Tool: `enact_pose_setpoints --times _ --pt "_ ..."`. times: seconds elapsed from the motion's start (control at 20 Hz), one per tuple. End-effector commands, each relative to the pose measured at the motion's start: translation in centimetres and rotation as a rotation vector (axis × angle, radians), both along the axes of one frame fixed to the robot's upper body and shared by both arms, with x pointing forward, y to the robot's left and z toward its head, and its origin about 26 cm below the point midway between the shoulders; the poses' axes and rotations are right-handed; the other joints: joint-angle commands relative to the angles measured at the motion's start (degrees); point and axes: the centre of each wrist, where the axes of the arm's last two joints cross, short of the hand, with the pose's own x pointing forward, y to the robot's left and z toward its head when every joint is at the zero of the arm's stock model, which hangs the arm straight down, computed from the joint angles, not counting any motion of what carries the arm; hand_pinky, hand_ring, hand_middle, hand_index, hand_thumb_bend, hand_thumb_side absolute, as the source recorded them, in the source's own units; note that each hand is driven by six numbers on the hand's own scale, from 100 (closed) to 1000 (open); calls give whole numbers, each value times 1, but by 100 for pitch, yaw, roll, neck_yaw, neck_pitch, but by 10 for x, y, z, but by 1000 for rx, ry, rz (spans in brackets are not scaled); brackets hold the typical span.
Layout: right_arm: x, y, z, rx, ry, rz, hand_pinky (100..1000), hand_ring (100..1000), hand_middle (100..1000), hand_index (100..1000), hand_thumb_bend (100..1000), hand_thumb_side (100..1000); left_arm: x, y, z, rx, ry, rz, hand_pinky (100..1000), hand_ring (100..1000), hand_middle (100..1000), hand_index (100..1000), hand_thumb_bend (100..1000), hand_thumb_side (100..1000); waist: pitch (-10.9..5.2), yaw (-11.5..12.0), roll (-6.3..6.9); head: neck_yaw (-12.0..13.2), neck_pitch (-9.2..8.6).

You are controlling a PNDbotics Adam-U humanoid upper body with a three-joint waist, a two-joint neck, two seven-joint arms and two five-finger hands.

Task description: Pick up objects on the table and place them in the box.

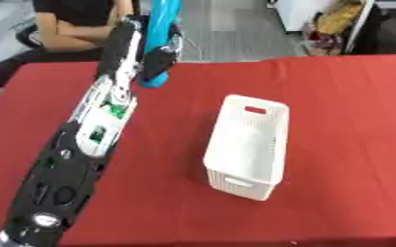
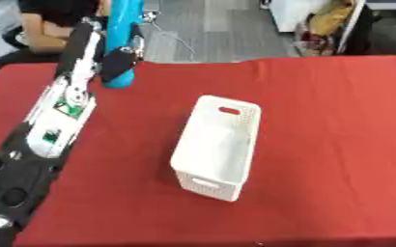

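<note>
A tall light-blue cylinder [image 1: 160,34] is held upright over the far left of the red table [image 1: 336,120]; its lower end hangs well above the cloth. My left hand [image 1: 157,60] is shut on it, fingers curled round its lower part, with the arm stretched from the lower left. A white perforated box [image 1: 245,147] with handle slots stands in the middle of the table, to the right of the hand and nearer to me; nothing shows inside it. My right hand shows in neither view.
A person sits with folded arms beyond the table's far left edge [image 1: 66,29]. Shelving and bags stand on the floor at the far right [image 1: 336,24]. Red cloth lies bare right of the box.
</note>
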Motion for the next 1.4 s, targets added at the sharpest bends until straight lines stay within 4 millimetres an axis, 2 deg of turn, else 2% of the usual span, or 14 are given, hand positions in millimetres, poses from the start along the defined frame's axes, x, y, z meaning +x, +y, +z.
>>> enact_pose_setpoints --times 0.05,0.8,1.4 --pt "-2 0 10 -20 -32 3 788 888 883 944 100 981 2 -5 15 35 -34 -31 100 100 100 100 100 556 -60 -12 -4 14 -7" --pt "-1 2 10 -24 -30 19 789 888 883 944 100 980 5 -58 28 137 -14 -274 100 100 100 100 100 543 -57 -49 5 112 -7" --pt "-1 3 11 -25 -31 22 789 888 883 944 100 980 1 -74 31 155 -14 -352 100 100 100 100 100 537 -46 -52 2 119 -7"
